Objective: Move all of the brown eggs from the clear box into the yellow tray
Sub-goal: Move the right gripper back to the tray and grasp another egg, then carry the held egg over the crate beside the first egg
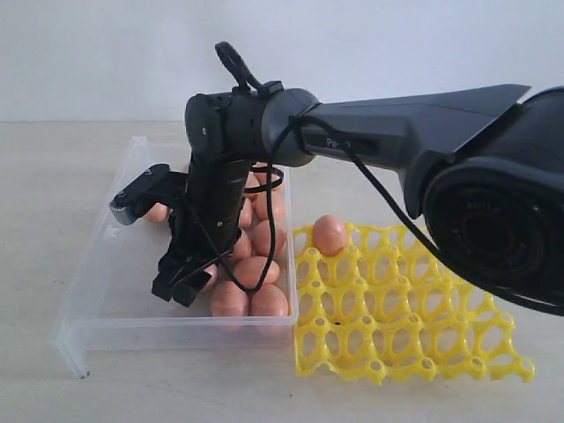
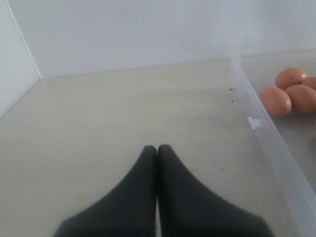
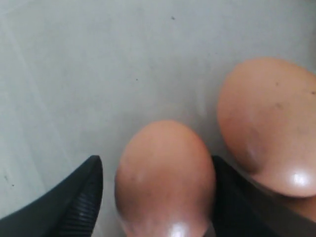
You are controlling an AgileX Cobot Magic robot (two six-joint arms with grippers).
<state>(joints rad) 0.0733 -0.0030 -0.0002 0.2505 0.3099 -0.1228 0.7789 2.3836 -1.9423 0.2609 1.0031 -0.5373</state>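
R gripper (image 1: 181,286) is down inside the clear box (image 1: 88,300), jaws apart, not clamped. One egg (image 3: 165,177) sits btwn my fingers: clear gap on one side, other side close, can't tell if touching. 2nd egg (image 3: 269,123) is just beside that finger. Most of the other brown eggs (image 1: 256,269) are bunched in the box half nearest the yellow tray (image 1: 423,335). Tray is right beside the box w/ a lone egg (image 1: 330,233) in its far corner cup on the box side. L gripper (image 2: 157,150) has fingers pressed together, holding nothing, over bare table (image 2: 98,108) just outside the box wall.
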